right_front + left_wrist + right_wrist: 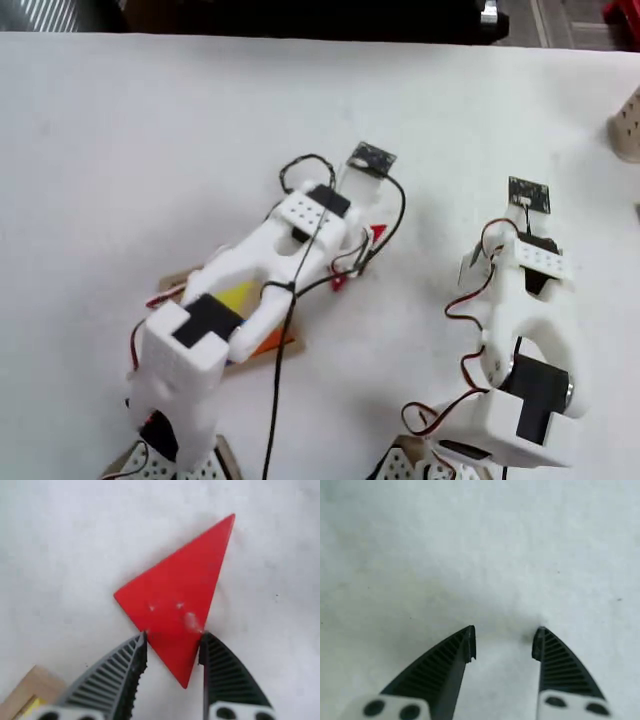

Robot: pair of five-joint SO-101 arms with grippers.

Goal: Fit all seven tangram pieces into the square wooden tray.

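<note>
Wooden tray (30, 690) is sitting at the left of the white table (150, 130), mostly lying under the left arm in the high view. A yellow piece (237, 296) is showing inside the tray. An orange piece (272, 343) is showing at the tray's near edge, but I cannot tell if it is seated flat. Other pieces are hidden under the arm.

The left arm is stretching across the tray towards the table's middle. The red triangle (172, 600) is lying flat on bare table just right of the tray, outside it and not touching it. The left gripper (172, 639) is sitting at the triangle's narrow corner. Its jaws are standing part way apart, one on each side, and both tips are pressing against the triangle's two edges, so it is pinching the piece. The corner's point is poking back between the fingers. The triangle's wide end is pointing away from the gripper.

Further right, the right arm is standing well apart from the tray and the triangle. The right gripper (504, 642) is hovering over bare table with its jaws only part way apart and gripping nothing.

At the far right edge, a beige perforated object (627, 125) is standing on the table.
</note>
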